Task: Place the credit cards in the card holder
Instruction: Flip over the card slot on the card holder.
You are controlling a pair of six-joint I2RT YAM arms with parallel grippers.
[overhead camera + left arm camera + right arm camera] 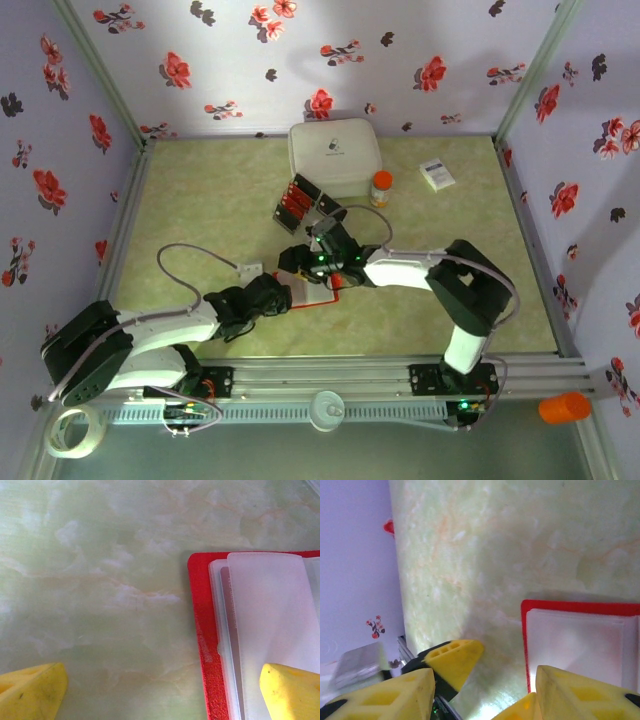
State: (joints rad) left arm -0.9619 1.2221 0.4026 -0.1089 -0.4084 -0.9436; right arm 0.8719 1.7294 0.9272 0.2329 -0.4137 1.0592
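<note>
The card holder (318, 292) lies open on the table, its red cover (202, 630) framing pale clear pocket sleeves (270, 620). My left gripper (284, 296) is open at the holder's left edge. One yellow fingertip (290, 692) sits over the sleeves and the other rests on bare table. My right gripper (318, 262) hovers open just behind the holder (580, 640), with nothing between its fingers (385, 695). The left gripper's finger (452, 660) shows beside them. Several red credit cards (295, 200) stand in a black tray behind the grippers.
A big white lidded box (335, 155) stands at the back. An orange-capped bottle (381, 187) and a small white printed box (437, 174) are to its right. A second black tray (330, 208) lies beside the cards. A small white camera (250, 268) with a cable sits on my left gripper.
</note>
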